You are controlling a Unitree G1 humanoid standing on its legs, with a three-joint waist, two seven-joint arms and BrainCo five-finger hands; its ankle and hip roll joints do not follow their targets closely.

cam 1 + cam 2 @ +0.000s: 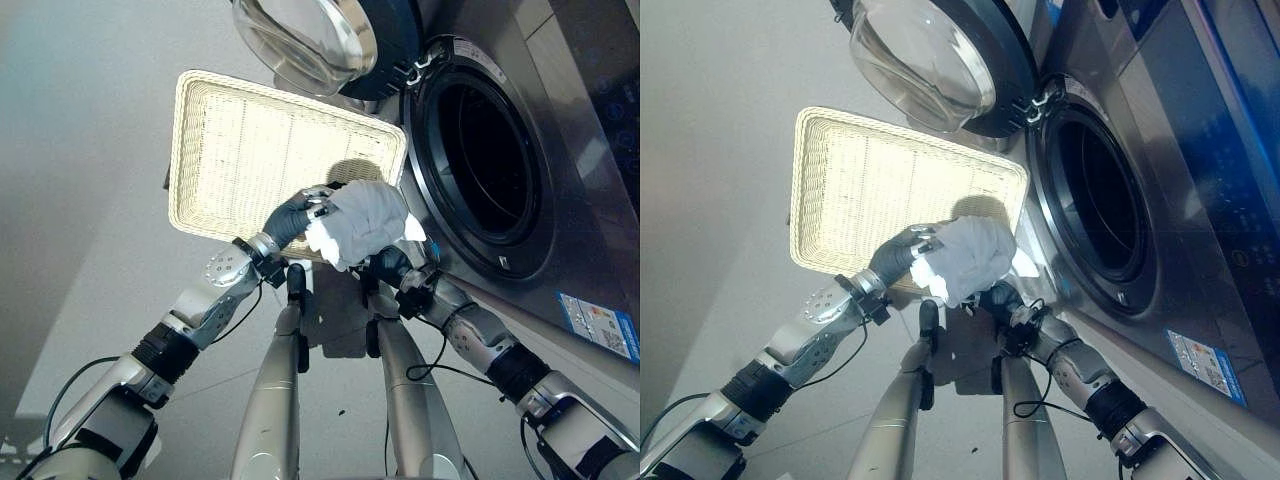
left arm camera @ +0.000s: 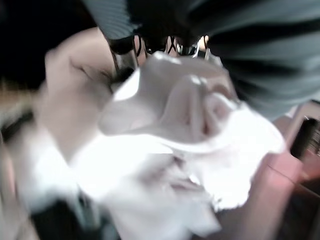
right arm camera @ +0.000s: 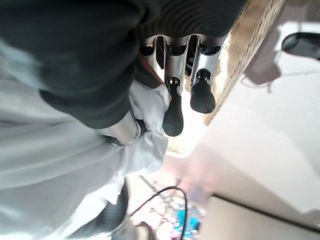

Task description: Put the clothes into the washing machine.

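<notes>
Left eye view gives us the white garment (image 1: 362, 228) first: a bunched bundle held up between both hands, just beside the washing machine's (image 1: 560, 150) round opening (image 1: 480, 165) and still outside the drum. It hangs over the corner of the wicker basket (image 1: 240, 150) that lies nearest the machine.

Our left hand (image 1: 296, 215) comes in on the basket side of the bundle, its dark cover against the cloth and its fingers closed on the fabric. In the left wrist view the white cloth (image 2: 190, 135) is bunched right up against that hand's fingers. Our right hand (image 1: 388, 264) sits under the bundle, on the side towards the machine. In the right wrist view the cloth (image 3: 55, 165) is draped over the hand (image 3: 172, 75) and gathered by the thumb, while the dark-tipped fingers (image 3: 202, 95) stand nearly straight beside it; we cannot tell whether this hand actually grips the cloth.

The machine's glass door (image 1: 305, 40) stands swung open beyond the basket. The basket rests on the grey floor (image 1: 90, 180), pale and shallow, its inside bare, just beside the machine's front.
</notes>
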